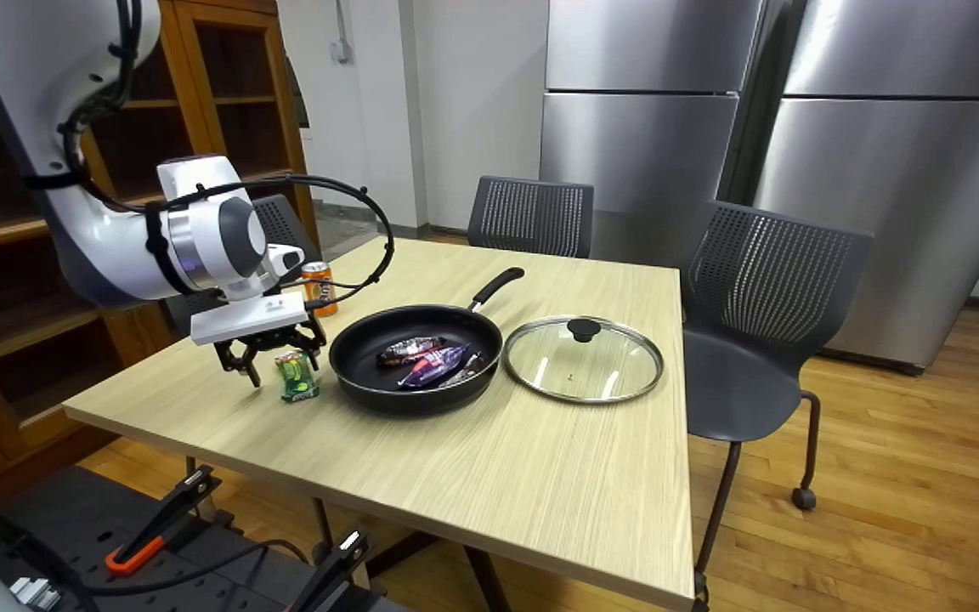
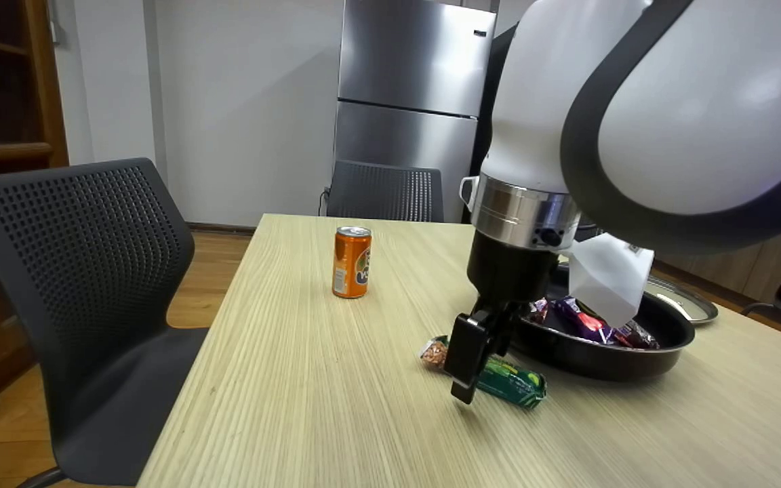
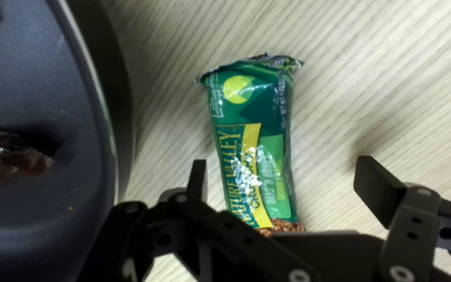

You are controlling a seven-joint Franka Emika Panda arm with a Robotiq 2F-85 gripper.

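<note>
A green Nature Valley bar lies flat on the wooden table, its lower end hidden behind my gripper in the wrist view. My gripper stands open over it, fingers wide apart. The bar runs between them, nearer the left finger, with bare tabletop showing on both sides, so neither finger appears to touch it. In an exterior view the gripper points down just above the bar. Another exterior view shows a black finger in front of the bar, hiding part of it.
Close beside the bar sits a black frying pan holding several wrapped snacks, one purple. A glass lid lies beyond the pan. An orange can stands on the table. Dark chairs surround it.
</note>
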